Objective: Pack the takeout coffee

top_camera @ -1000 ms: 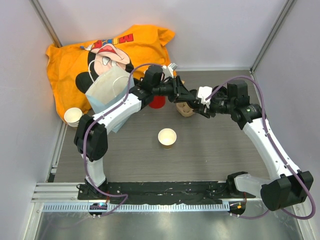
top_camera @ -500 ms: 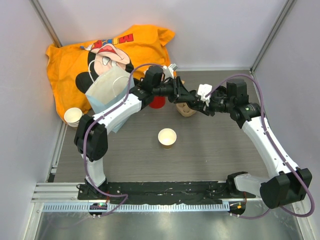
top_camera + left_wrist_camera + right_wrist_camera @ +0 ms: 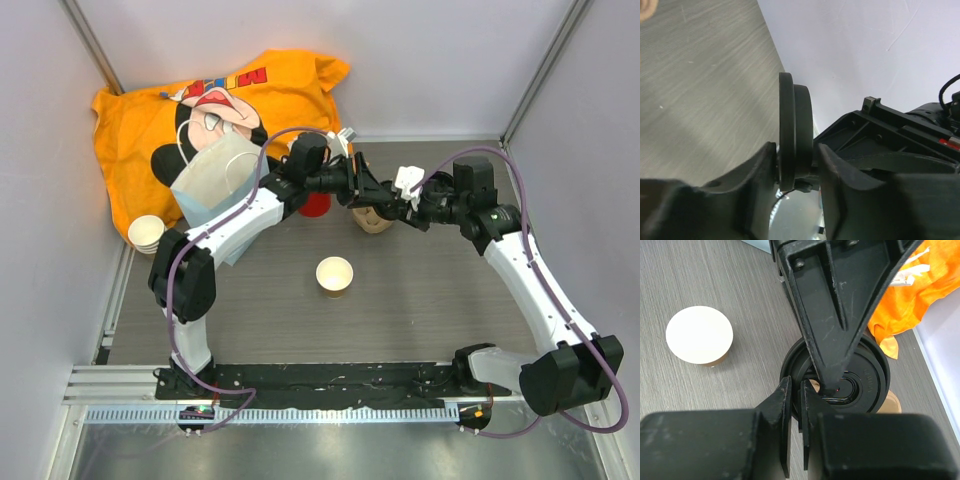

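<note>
Top view: two arms meet in the upper middle of the frame. The left gripper (image 3: 375, 195) and right gripper (image 3: 400, 205) sit tip to tip over one brown cup carrier mostly hidden beneath them. Also on the table (image 3: 450, 300) are one open cup (image 3: 334, 273) at centre, one red cup (image 3: 315, 206) left of the carrier and one stack of cups (image 3: 147, 233) at the left edge. One paper bag (image 3: 213, 178) lies on one orange cloth (image 3: 230, 95) at upper left.

Left wrist view: one black lid (image 3: 795, 120) stands edge-on at centre, showing a wide rim and a narrower raised disc. The left fingers (image 3: 760, 167) are opening on both sides of it, letting it go.

Right wrist view: the lid is round and glossy, at centre, with brown cup carrier showing under its lower right edge. The right fingers (image 3: 785, 410) stand nearly together, leaving a thin slit at the lid's left rim. I cannot tell whether they pinch it.
</note>
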